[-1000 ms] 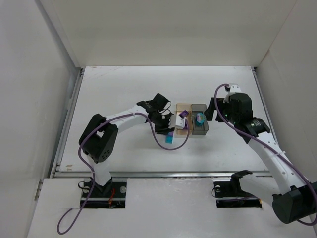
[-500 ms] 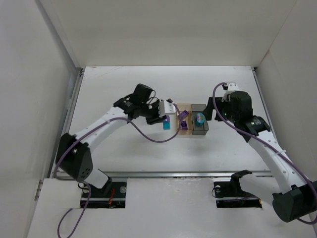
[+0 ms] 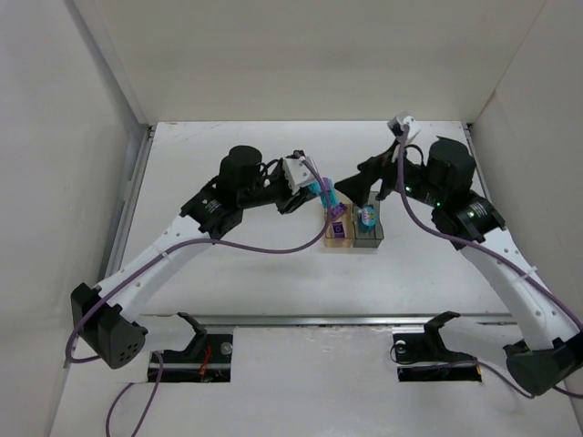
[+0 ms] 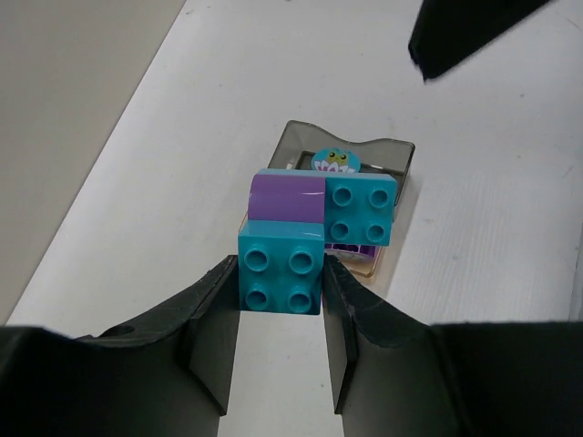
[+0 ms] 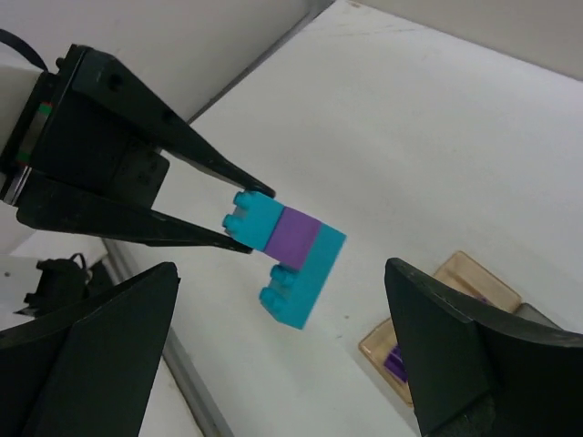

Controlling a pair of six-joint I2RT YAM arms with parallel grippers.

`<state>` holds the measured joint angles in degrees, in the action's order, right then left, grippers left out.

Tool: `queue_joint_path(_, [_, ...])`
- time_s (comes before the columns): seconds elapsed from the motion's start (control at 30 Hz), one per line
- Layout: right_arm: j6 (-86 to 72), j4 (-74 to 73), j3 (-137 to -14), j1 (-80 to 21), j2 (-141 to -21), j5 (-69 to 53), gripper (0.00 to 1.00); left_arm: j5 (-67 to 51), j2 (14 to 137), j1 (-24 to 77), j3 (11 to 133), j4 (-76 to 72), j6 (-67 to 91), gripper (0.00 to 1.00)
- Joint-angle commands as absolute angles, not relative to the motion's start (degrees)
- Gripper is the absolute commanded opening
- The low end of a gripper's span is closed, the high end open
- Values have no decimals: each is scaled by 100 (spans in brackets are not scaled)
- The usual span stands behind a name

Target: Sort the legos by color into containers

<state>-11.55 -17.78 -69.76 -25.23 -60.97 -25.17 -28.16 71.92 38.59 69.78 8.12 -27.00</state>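
Observation:
My left gripper (image 3: 311,188) is shut on a teal brick (image 4: 281,271) at one end of a joined stack of legos (image 3: 322,192), which has a purple brick (image 4: 287,198) and another teal brick (image 4: 362,211). It holds the stack in the air above the amber container (image 3: 336,238). The grey container (image 3: 368,238) stands beside it and holds a teal piece with a face (image 3: 367,217). A purple brick (image 3: 337,211) lies in the amber one. My right gripper (image 3: 345,188) is open, and the stack (image 5: 288,248) hangs just in front of its jaws, untouched.
The two containers stand side by side mid-table, also seen in the left wrist view as grey (image 4: 393,155) and amber (image 4: 369,265). White walls enclose the table on the left, back and right. A metal rail (image 3: 301,319) runs along the near edge.
My left arm has lifted the stack off the table beside the amber container and carried it straight up. My right gripper has swung left towards the stack.

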Motion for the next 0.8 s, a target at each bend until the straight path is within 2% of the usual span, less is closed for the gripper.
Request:
queue_joint_path(0.0, [-1213,-1608,-7260,-2855,-6521,-2962,100,-2470,6944,3885,7154,396,-2347,0])
queue_joint_path(0.1, [-1213,-1714,-7339,-3119,-6715,-2708,100,-2355,6891,3885,7102,343,-2347,0])
queue_joint_path(0.27, [-1151,-1951,-7321,-3261,-6847,-2443,93,-2250,6838,3885,7102,281,-2347,0])
queue_joint_path(0.43, [-1151,-1951,-7163,-3313,-6899,-2382,93,-2250,6785,3937,6996,281,-2505,0])
queue_joint_path(0.57, [-1151,-1767,-7102,-3313,-7075,-2601,80,-2303,6732,3937,6943,229,-2505,0])
queue_joint_path(0.67, [-1204,-1592,-7102,-3313,-7206,-2733,64,-2425,6680,3937,6882,150,-2505,0])
queue_joint_path(0.7, [-1204,-1591,-7171,-3313,-7259,-2733,55,-2426,6619,3937,6812,97,-2453,0])
queue_joint_path(0.77, [-1204,-1591,-7172,-3313,-7339,-2786,46,-2426,6566,3937,6742,9,-2452,0])
